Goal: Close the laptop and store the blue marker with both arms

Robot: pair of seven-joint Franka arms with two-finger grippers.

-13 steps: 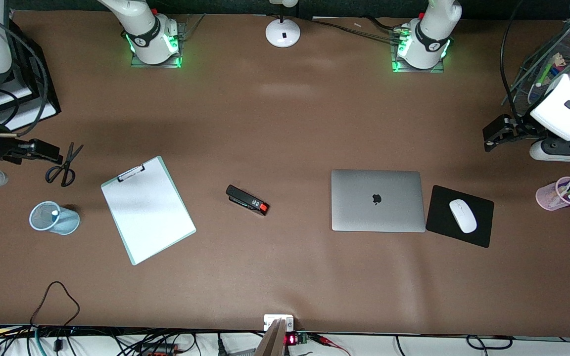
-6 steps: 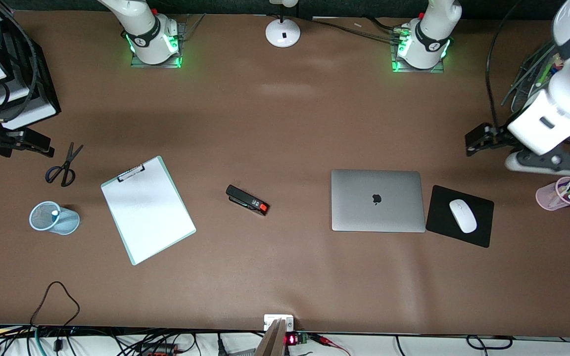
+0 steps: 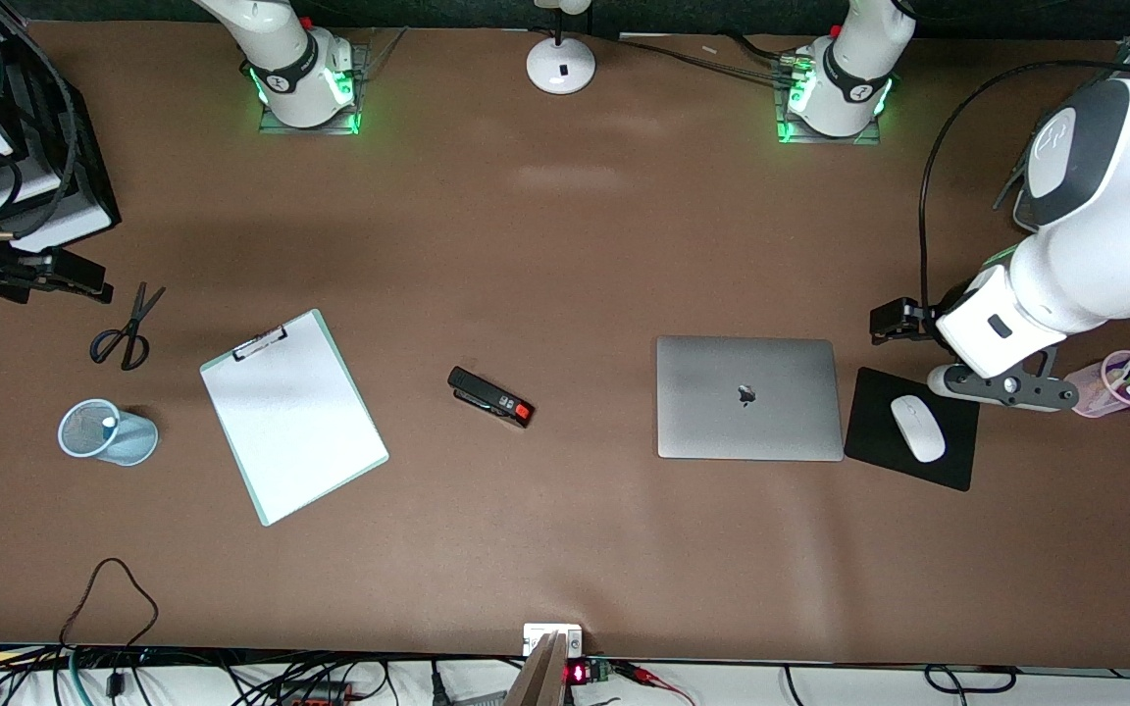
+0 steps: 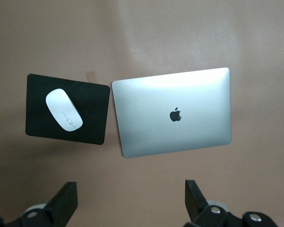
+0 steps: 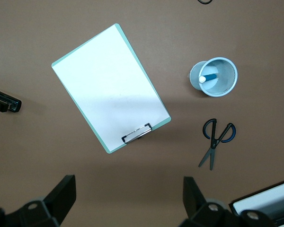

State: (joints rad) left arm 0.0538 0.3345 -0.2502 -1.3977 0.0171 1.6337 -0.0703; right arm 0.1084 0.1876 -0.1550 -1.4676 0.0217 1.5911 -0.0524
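The laptop (image 3: 748,397) lies closed and flat on the brown table, its silver lid and dark logo up; it fills the left wrist view as laptop (image 4: 173,111). My left gripper (image 3: 894,321) hangs open and empty over bare table behind the laptop's corner and the mouse pad, with left gripper (image 4: 130,189) showing two wide-apart fingers. The blue marker (image 5: 207,79) stands inside a pale blue mesh cup (image 5: 229,87), pale end up; that cup (image 3: 133,441) is toward the right arm's end. My right gripper (image 3: 65,279) is open and empty over the table by the scissors, right gripper (image 5: 128,184).
Black scissors (image 3: 124,333) lie behind the cup; a white clipboard (image 3: 292,417) and a black stapler (image 3: 490,396) lie between cup and laptop. A black mouse pad (image 3: 952,466) with a white mouse (image 3: 917,428) adjoins the laptop. A pink pen cup (image 3: 1085,387) stands under the left arm.
The left arm has swung in from the table's end toward the laptop, its gripper staying open. The right gripper shifted slightly toward the table's end. Nothing on the table moved.
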